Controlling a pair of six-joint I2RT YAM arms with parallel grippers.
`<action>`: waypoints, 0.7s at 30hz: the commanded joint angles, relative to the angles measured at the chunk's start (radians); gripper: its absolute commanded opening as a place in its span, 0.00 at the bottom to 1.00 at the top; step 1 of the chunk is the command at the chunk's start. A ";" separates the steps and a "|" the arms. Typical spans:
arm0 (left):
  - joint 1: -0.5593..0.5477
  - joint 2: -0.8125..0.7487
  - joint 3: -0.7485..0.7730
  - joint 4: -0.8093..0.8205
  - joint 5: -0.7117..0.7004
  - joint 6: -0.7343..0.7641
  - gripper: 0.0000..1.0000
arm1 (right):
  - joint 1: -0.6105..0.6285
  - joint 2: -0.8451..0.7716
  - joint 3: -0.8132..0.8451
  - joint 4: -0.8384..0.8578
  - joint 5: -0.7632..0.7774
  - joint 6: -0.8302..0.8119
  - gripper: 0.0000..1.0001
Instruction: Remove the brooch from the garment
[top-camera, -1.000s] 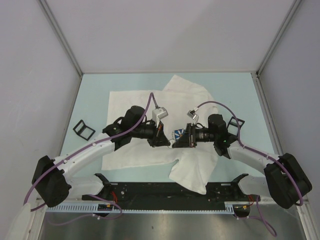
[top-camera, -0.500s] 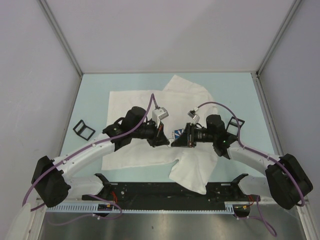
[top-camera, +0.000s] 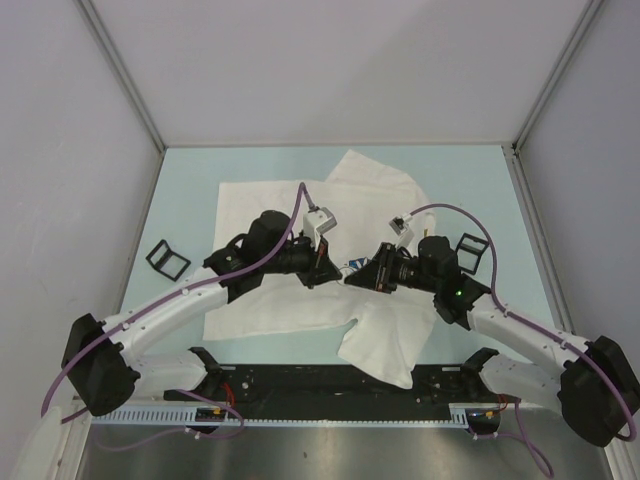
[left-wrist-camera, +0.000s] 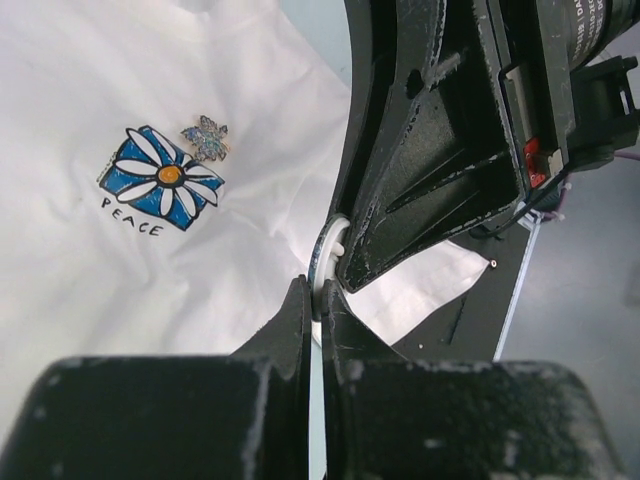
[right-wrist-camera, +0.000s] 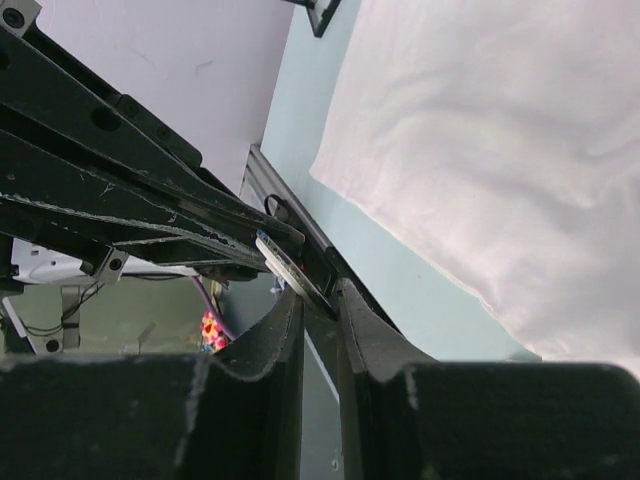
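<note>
The brooch sits pinned on the shirt, touching the flower print at its upper right corner. Right of the print, the left claw is closed, its tips against a thin pale disc that the right claw pinches.

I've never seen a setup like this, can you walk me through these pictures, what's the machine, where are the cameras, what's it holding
Two robot arms stand at the near edge of a table, each ending in a two-finger gripper. The wide picture looks down from above. The other two come from a camera on each wrist, so the black shapes at the bottom are that arm's own fingers. On it lies a white T-shirt with a blue-and-white flower print; a small sparkly brooch sits at the print's upper edge. Two black square frames lie on either side. The left gripper is pinched shut on a thin pale disc. The right gripper straddles it; clamped or not, I can't tell.
</note>
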 joint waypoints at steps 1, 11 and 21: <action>-0.051 -0.022 0.026 0.023 0.138 -0.037 0.00 | -0.009 -0.014 0.021 0.054 0.205 0.034 0.12; 0.000 -0.015 0.021 0.014 0.069 -0.070 0.00 | 0.008 -0.088 0.020 -0.004 0.203 -0.008 0.38; 0.009 -0.025 0.050 -0.053 -0.009 -0.067 0.00 | 0.002 -0.255 0.020 -0.136 0.177 -0.083 0.49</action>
